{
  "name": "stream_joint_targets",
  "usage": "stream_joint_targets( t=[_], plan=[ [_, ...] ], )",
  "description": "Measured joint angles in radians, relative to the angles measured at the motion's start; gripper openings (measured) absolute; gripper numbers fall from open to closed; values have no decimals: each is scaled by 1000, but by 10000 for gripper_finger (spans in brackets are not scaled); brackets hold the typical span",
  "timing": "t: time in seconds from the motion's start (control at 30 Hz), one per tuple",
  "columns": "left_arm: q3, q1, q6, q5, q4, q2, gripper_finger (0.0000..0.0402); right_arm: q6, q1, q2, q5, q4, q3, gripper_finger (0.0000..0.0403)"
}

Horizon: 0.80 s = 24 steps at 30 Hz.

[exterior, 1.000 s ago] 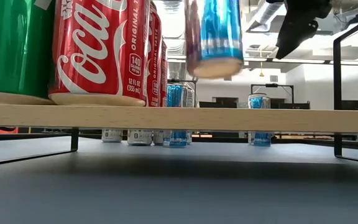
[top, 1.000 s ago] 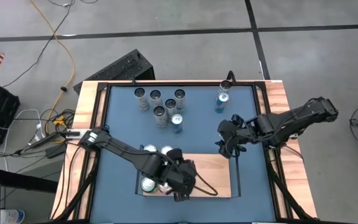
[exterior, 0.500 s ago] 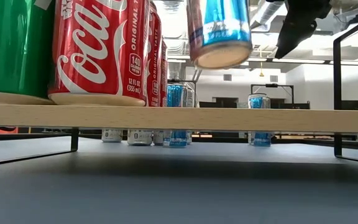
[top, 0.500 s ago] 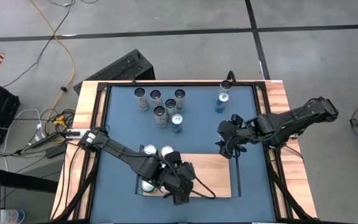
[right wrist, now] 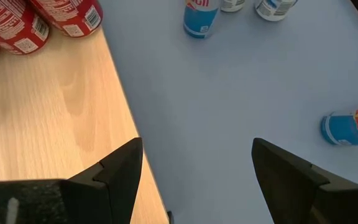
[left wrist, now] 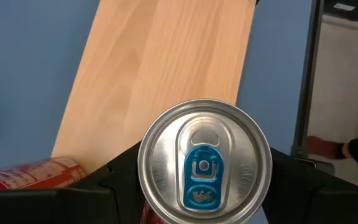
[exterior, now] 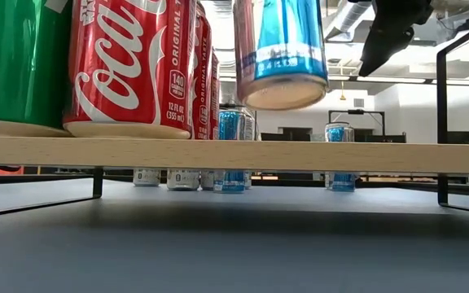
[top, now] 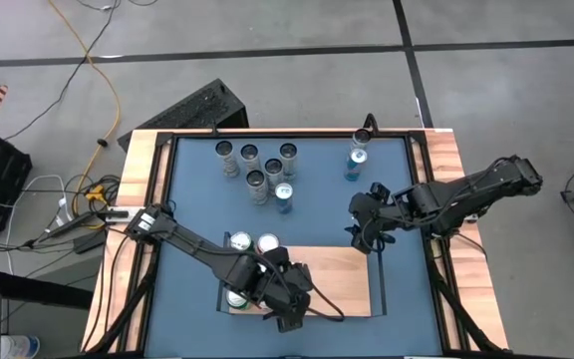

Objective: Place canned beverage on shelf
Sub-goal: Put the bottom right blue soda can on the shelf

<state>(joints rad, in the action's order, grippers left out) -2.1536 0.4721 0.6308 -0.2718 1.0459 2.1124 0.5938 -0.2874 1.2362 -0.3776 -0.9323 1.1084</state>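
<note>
Can [exterior: 281, 53] in left hand [top: 279, 291], above shelf [exterior: 234, 153]

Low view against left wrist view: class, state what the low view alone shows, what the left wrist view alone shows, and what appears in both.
Only the low view shows the blue can's underside hanging clear above the shelf, beside the red cola cans, with more cans standing behind. Only the left wrist view shows the can's lid and blue pull tab, gripped in the left gripper. Both show the blue can, the wooden shelf and a red can.
</note>
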Motion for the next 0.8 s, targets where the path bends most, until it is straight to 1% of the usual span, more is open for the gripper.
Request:
stream_joint_targets(
  t=[0.13,0.3,0.37,0.47,0.57,0.8],
  plan=[
    [-1,0,-7,-1,-2,10,228,0,0,0,0,0,0,286],
    [-2,1,-11,42,-18,37,228,-1,0,0,0,0,0,286],
    [-3,2,-11,38,-8,37,228,-1,0,0,0,-1,0,286],
    [-5,2,-12,5,2,36,229,-2,0,0,0,-2,0,286],
    [-5,2,2,15,51,36,229,-4,0,0,0,-2,0,286],
    [-5,13,8,16,19,63,229,-4,0,0,-14,-2,0,286]
  ],
)
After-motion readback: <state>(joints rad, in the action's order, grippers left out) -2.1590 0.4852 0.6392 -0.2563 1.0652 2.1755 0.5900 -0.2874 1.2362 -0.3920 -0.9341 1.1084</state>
